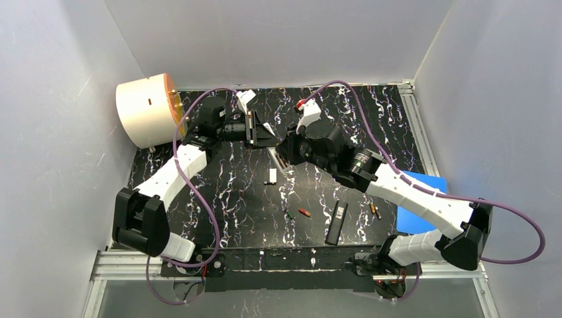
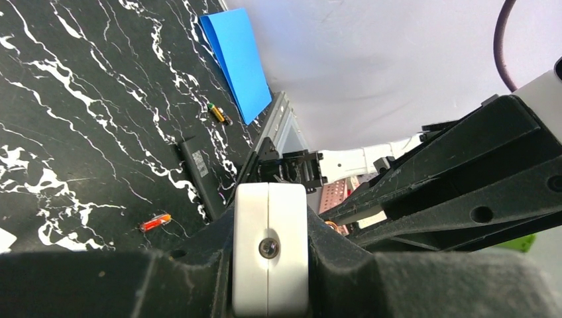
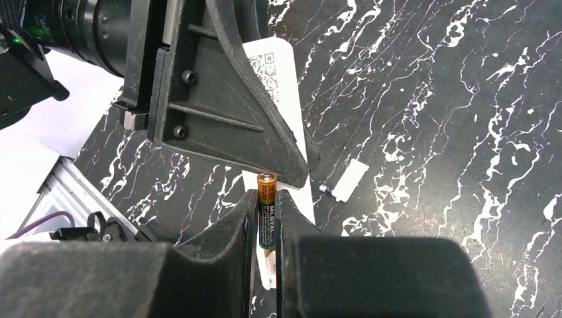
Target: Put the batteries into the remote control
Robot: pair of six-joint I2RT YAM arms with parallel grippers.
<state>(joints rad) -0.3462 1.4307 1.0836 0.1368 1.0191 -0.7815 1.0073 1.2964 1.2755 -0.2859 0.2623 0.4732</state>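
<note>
The right fingers, closest to the right wrist camera, pinch a green-and-black battery by its lower body, with the gold cap pointing away and exposed. Just beyond the cap, the left fingers are clamped across the white remote. The remote is held clear of the bench.

A detached white cover lies on the bench beside the remote. Spare cells lie nearer the arm bases: a red cell, a green cell and a third cell near the black remote.

Handling, by judgement:
- The battery is light, rigid and smooth-cased. It will tend to pivot or roll between flat pads.
- Grip it across the diameter at mid-body, leaving one end free to seat against the contact.
- The remote is stiff plastic. Hold it across its width, clear of the compartment.
</note>
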